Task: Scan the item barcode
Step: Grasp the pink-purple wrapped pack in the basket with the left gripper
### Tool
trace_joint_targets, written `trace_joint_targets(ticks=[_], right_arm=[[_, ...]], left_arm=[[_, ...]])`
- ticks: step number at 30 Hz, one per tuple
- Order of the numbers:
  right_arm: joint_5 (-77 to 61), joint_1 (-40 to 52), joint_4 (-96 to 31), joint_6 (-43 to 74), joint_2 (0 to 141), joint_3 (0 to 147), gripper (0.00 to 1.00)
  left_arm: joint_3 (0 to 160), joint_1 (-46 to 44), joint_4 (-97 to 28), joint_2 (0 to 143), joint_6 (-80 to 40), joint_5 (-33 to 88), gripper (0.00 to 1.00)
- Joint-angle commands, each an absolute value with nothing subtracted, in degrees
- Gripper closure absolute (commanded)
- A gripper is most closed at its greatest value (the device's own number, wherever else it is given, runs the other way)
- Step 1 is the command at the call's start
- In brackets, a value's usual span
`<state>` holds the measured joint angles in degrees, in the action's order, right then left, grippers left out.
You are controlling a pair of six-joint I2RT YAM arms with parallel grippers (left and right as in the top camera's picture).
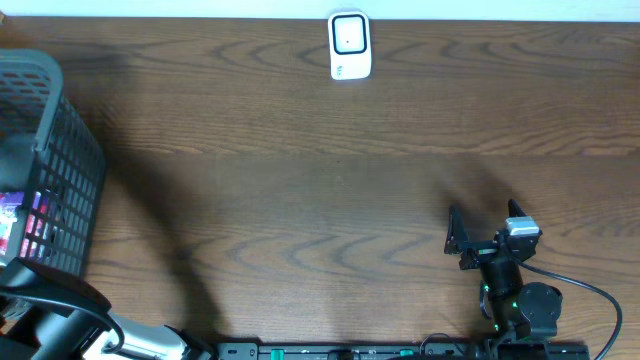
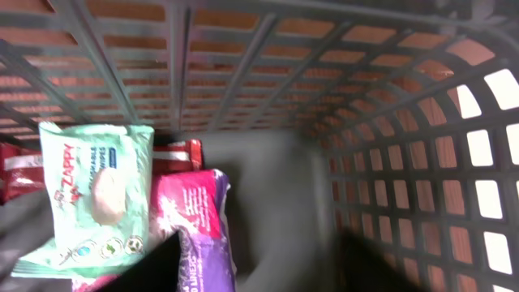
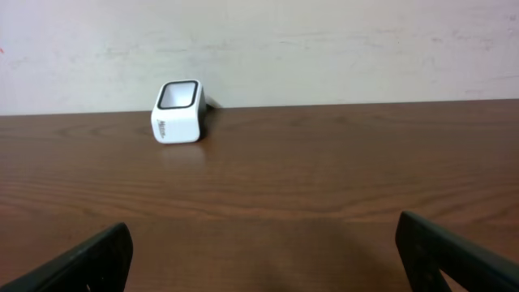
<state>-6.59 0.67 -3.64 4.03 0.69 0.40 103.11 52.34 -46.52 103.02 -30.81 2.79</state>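
Observation:
In the left wrist view I look down into the grey mesh basket (image 2: 389,162). A mint-green wipes pack (image 2: 93,195) lies on its floor. A pink and purple liners pack (image 2: 199,227) and a red packet (image 2: 182,150) lie beside it. My left gripper (image 2: 259,268) is open over them. Its left finger (image 2: 150,268) is well above the purple pack, and nothing is pinched. The white barcode scanner (image 1: 350,45) (image 3: 178,111) stands at the table's far edge. My right gripper (image 1: 483,222) (image 3: 263,259) is open and empty, well above the wood and facing the scanner.
The basket (image 1: 60,150) fills the table's left end, and my left gripper is above its tall walls. Part of the left arm (image 1: 60,310) shows at the bottom left. A light wall (image 3: 324,40) rises behind the scanner.

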Motion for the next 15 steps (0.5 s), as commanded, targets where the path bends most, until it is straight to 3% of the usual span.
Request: trace_joint_targets(ticks=[1,15], right_arm=[[-6.52,0.95,-3.86,3.55,0.38,0.32,0.01],[-6.52,0.95,-3.86,3.55,0.38,0.32,0.01]], left_arm=[[101.86,51.57,-47.59,104.22,-32.21,4.25,0.00],[100.44,46.89,-56.40,119.90,-32.21,-6.35,0.02]])
